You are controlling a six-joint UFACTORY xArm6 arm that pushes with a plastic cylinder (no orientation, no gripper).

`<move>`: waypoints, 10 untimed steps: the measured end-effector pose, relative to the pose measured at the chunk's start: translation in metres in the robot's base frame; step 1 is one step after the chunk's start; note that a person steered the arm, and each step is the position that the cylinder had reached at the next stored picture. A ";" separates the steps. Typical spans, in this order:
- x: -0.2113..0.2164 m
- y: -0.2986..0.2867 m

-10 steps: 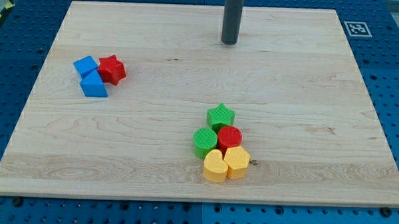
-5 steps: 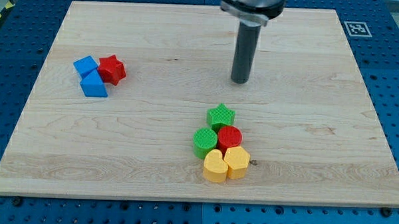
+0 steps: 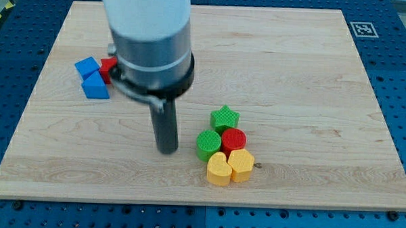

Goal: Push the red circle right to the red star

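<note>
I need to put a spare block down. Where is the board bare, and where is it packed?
Bare: right of the green star, and the bottom left corner. Packed: my tip beside the green circle, red circle, yellow heart and yellow hexagon.

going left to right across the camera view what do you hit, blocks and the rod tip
blue blocks → red star, mostly hidden by the arm → my tip → green circle → yellow heart → green star → red circle → yellow hexagon
</note>
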State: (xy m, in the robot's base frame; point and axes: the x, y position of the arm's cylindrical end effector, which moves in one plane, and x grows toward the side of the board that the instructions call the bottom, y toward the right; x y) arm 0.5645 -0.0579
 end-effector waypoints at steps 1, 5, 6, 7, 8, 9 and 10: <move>0.041 -0.001; 0.011 0.070; 0.002 0.097; -0.010 0.122; -0.024 0.122; -0.043 0.123; -0.075 0.124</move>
State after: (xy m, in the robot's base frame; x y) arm 0.4892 0.0664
